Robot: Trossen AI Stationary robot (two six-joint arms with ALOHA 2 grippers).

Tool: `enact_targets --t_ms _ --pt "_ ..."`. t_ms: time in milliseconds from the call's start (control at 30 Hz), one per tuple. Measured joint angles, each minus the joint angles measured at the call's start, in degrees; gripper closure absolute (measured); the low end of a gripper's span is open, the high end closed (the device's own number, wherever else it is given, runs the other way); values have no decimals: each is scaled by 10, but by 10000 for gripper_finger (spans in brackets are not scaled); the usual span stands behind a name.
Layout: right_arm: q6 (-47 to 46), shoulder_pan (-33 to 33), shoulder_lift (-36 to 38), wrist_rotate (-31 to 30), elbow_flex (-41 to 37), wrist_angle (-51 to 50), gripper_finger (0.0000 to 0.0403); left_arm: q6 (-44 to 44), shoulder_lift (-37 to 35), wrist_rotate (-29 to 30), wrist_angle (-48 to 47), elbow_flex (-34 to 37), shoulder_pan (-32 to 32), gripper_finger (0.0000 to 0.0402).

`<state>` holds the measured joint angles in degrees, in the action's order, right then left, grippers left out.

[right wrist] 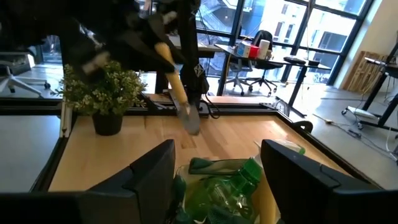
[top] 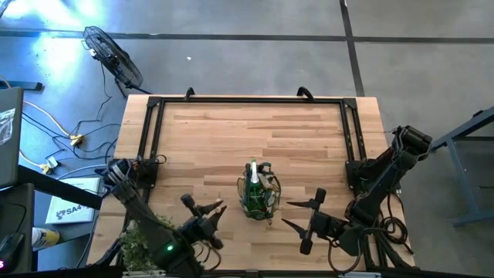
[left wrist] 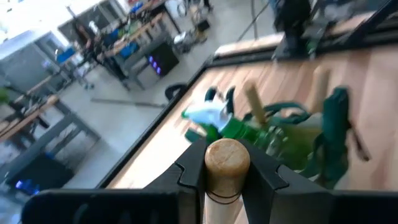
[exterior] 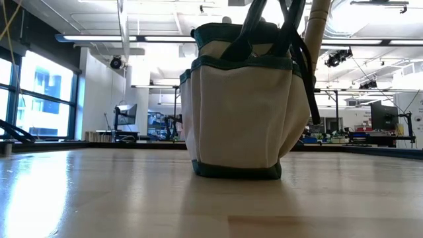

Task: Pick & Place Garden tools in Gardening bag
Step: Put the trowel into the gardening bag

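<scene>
The gardening bag (top: pixel 257 194) stands upright on its base in the middle of the table, near the front edge. A green-and-white spray bottle (left wrist: pixel 214 118) and wooden tool handles (left wrist: pixel 255 102) stick out of its top. My left gripper (top: pixel 204 208) is to the bag's left, shut on a wooden-handled trowel (right wrist: pixel 177 87). My right gripper (top: pixel 298 215) is open and empty to the bag's right, its fingers pointing at the bag (right wrist: pixel 217 186). The bag fills the middle of the low view (exterior: pixel 241 106). My left gripper pinches the trowel's wooden handle near its rounded free end (left wrist: pixel 227 163) between its two fingers. The trowel is lifted clear of the table. It hangs tilted below the gripper, with the metal blade (right wrist: pixel 190 119) pointing down.
A bushy green plant in a dark pot (right wrist: pixel 106 93) stands at the table's front left corner, behind my left arm (top: pixel 143 239). A black frame (top: pixel 247 102) runs along the table's far and side edges. Bare wood lies between the bag and the far edge.
</scene>
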<state>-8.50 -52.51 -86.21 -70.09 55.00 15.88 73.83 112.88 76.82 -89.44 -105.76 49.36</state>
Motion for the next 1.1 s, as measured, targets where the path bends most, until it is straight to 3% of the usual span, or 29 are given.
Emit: enact_targets --t_ms 200,733,1100 --pt "25 0 0 0 0 -3 174 -31 0 -28 37 17 -32 341" --pt "24 0 0 45 0 -39 174 -271 -3 -59 201 16 -109 341" --pt "8 0 0 47 0 -63 174 -380 -95 -63 229 16 -118 341"
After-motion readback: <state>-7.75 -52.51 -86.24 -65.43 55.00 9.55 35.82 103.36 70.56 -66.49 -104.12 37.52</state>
